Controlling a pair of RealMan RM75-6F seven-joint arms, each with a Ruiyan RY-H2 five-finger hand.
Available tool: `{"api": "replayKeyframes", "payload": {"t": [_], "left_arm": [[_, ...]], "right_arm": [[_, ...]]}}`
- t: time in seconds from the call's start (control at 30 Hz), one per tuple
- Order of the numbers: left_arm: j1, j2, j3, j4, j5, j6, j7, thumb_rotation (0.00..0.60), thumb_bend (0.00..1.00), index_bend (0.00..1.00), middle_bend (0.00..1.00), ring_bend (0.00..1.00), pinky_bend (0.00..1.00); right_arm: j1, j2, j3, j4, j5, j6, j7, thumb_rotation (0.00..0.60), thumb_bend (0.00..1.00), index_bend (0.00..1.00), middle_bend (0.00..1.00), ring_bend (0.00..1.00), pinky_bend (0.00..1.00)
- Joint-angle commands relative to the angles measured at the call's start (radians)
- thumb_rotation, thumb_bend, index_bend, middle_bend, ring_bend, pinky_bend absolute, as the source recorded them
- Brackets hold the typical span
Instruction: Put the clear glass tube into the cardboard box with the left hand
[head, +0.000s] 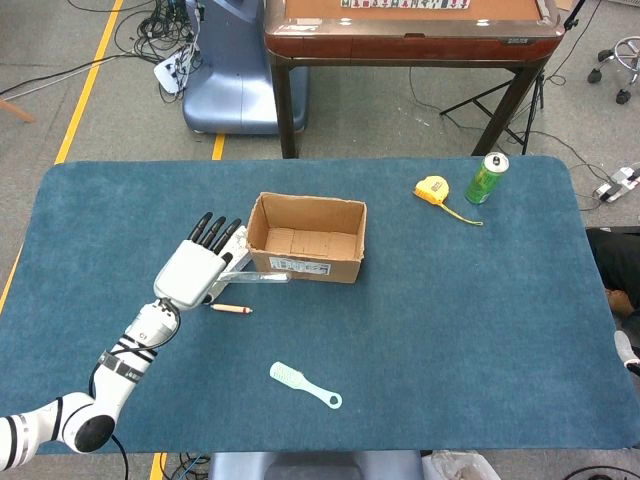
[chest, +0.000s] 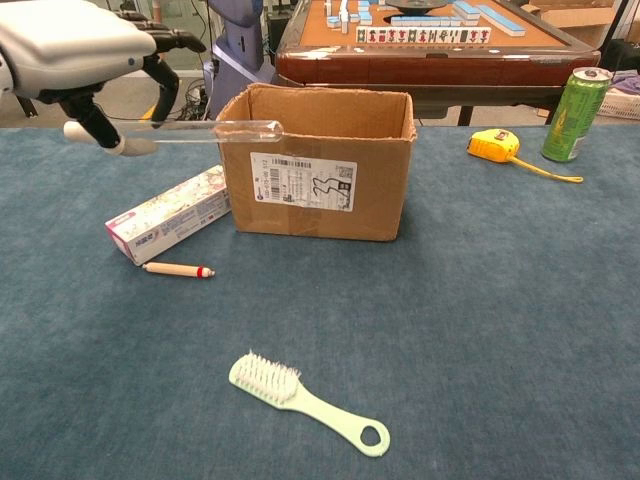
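Observation:
My left hand (head: 196, 273) (chest: 85, 52) pinches the clear glass tube (chest: 205, 131) (head: 258, 278) at its left end. The tube lies level in the air, and its rounded tip reaches in front of the left part of the open cardboard box (head: 307, 239) (chest: 318, 160). The hand hangs to the left of the box, above the table. In the head view the tube shows in front of the box's near wall. The box looks empty inside. My right hand shows in neither view.
A toothpaste carton (chest: 168, 213) and a small wooden stick with a red tip (chest: 178, 269) (head: 230, 309) lie left of the box. A pale green brush (head: 304, 386) (chest: 304, 402) lies near the front edge. A yellow tape measure (head: 432, 189) and green can (head: 487, 178) stand at the back right.

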Motion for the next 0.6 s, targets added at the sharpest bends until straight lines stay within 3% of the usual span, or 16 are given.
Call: {"api": "replayKeyframes", "payload": {"t": [0.03, 0.6], "left_arm": [[-0.032, -0.009, -0.015, 0.001, -0.036, -0.013, 0.021, 0.600, 0.28, 0.61, 0.00, 0.00, 0.01], [-0.220, -0.072, -0.042, 0.044, -0.241, -0.046, 0.139, 0.600, 0.28, 0.61, 0.00, 0.00, 0.03]], "right_arm": [[0.000, 0.002, 0.001, 0.001, 0.001, 0.000, 0.004, 0.600, 0.36, 0.56, 0.49, 0.42, 0.51], [0.003, 0.011, 0.000, 0.006, 0.005, -0.012, 0.031, 0.600, 0.36, 0.56, 0.49, 0.42, 0.51]]}}
